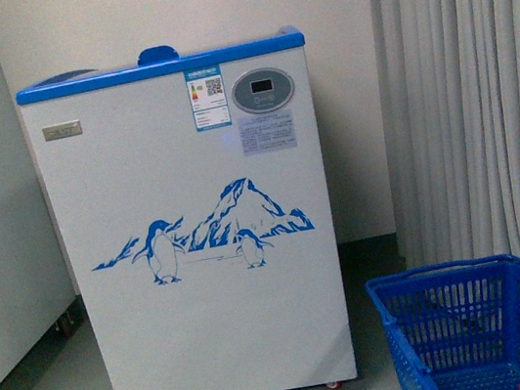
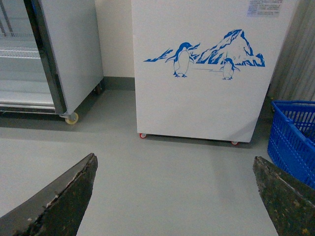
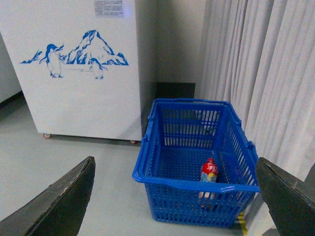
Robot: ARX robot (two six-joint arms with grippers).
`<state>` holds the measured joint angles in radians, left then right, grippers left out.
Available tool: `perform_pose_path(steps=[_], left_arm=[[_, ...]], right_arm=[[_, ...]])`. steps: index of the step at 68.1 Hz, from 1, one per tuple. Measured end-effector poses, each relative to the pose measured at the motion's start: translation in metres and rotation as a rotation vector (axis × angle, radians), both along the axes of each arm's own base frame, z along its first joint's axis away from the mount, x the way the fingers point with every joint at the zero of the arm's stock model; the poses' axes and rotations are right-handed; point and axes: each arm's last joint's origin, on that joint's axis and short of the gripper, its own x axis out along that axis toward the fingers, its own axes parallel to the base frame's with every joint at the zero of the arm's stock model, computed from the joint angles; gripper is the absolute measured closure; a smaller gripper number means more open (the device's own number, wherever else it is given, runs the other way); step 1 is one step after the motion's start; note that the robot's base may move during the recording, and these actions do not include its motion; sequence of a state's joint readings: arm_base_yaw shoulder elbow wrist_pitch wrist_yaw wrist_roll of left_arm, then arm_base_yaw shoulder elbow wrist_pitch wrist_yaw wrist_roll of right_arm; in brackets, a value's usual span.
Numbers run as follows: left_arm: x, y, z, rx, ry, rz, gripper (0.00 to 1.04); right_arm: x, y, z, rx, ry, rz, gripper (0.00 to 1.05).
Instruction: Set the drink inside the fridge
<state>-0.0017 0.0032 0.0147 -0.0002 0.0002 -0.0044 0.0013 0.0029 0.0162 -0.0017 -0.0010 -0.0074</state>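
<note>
1. The drink (image 3: 208,174) stands in a blue basket (image 3: 197,147) on the floor, red cap up, apparently close against one mesh wall. Its lower half is seen only through the mesh.
2. The basket sits just beside the fridge (image 1: 187,236), to its right, in front of a grey curtain (image 1: 471,92).
3. The fridge stands shut-faced toward the robot, with a blue rim on top and a penguin-and-mountain picture on its white front.
4. A pale cabinet (image 2: 69,49) on wheels stands to the fridge's left.
5. The left gripper (image 2: 173,162) hangs over bare floor, jaws spread wide, holding nothing.
6. The right gripper (image 3: 174,162) is likewise wide apart and empty, pointed toward the basket.
</note>
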Motion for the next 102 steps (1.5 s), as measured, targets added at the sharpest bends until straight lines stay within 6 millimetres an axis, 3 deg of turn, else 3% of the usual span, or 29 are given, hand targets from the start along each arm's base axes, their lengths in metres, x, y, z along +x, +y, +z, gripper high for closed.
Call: perform_pose_path(steps=[88, 91, 92, 94, 102], left_arm=[[0.000, 0.000, 0.000, 0.000, 0.000, 0.000, 0.08], [0.000, 0.000, 0.000, 0.000, 0.000, 0.000, 0.08], [0.000, 0.000, 0.000, 0.000, 0.000, 0.001, 0.08], [0.000, 0.000, 0.000, 0.000, 0.000, -0.001, 0.08], [0.000, 0.000, 0.000, 0.000, 0.000, 0.000, 0.08]], right_arm=[[0.000, 0.000, 0.000, 0.000, 0.000, 0.000, 0.08], [0.001, -0.002, -0.001, 0.041, 0.189, -0.088, 0.08], [0.005, -0.007, 0.001, 0.046, 0.358, -0.179, 0.08], [0.015, -0.014, 0.001, 0.048, 0.503, -0.260, 0.08], [0.076, -0.056, -0.023, 0.106, 0.740, -0.455, 0.08]])
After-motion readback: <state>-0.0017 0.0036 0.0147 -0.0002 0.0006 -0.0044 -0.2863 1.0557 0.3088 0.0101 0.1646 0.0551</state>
